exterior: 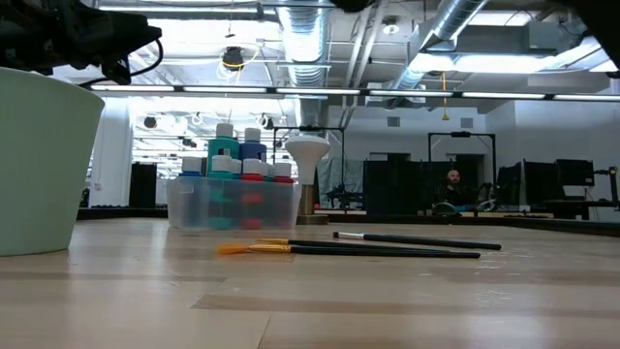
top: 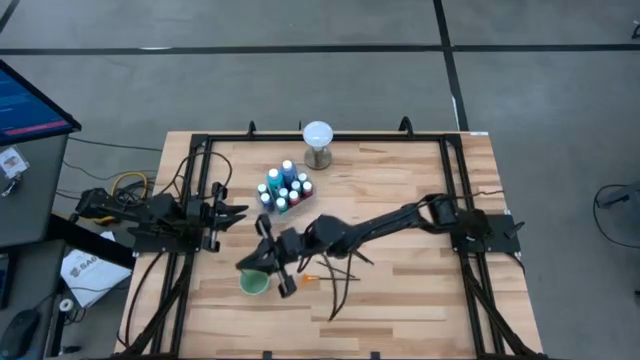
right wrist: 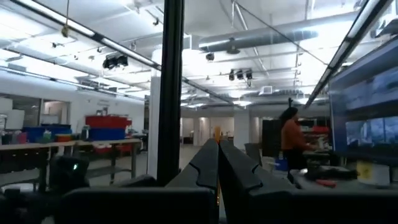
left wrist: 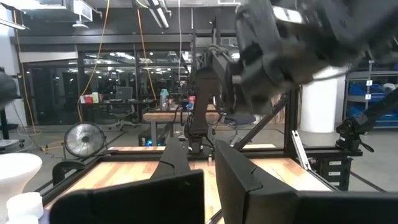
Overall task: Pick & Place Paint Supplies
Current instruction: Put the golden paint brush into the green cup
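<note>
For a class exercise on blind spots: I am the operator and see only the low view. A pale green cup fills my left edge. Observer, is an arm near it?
Observer: Yes. From above, the right arm stretches across the table, and the right tool hangs at the edge of the green cup.
Operator: Is that tool holding anything?
Observer: Its wrist view shows the fingers pressed together with a thin paintbrush between them.
Operator: And the other arm?
Observer: The left tool waits at the table's left side, just left of the bin of paint bottles.
</note>
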Available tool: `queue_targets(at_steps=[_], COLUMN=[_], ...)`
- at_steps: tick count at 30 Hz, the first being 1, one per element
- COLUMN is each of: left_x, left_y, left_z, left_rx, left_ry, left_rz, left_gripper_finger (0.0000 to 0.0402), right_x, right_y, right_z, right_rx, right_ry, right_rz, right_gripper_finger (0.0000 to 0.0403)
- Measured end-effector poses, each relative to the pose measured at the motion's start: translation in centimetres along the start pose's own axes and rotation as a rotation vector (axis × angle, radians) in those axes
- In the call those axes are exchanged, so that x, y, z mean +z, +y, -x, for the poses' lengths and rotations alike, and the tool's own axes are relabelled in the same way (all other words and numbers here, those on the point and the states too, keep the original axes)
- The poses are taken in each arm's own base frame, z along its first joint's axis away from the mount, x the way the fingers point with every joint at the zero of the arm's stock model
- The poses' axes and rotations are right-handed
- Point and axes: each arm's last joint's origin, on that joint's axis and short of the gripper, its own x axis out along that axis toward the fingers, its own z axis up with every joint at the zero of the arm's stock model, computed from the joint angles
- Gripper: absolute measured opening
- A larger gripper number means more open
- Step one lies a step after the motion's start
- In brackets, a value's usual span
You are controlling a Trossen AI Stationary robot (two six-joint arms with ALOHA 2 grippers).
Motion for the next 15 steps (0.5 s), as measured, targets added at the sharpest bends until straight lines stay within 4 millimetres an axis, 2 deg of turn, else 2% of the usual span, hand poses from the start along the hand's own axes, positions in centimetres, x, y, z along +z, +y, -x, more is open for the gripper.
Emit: queue_targets(at_steps=[5,10,15], left_x=[0.0,0.0,-0.1], left_y=[0.0,0.0,0.0], left_z=[0.0,0.0,-0.1], left_rx=[0.000,0.002,0.003], left_ry=[0.002,0.002,0.009], left_rz=[-0.001,0.000,-0.002], left_gripper_finger=[0.0001,0.0001,0.0001], right_x=[-2.1,-5.1,-6.0], right_y=[0.0,-0.7,-1.8], right_z=[0.1,0.9,1.2], right_rx=[-0.002,-0.030,-0.065], right_ry=[0.079,0.195,0.194], right_rz=[0.000,0.062,0.042], right_gripper_finger=[0.0000,0.0000,0.0000])
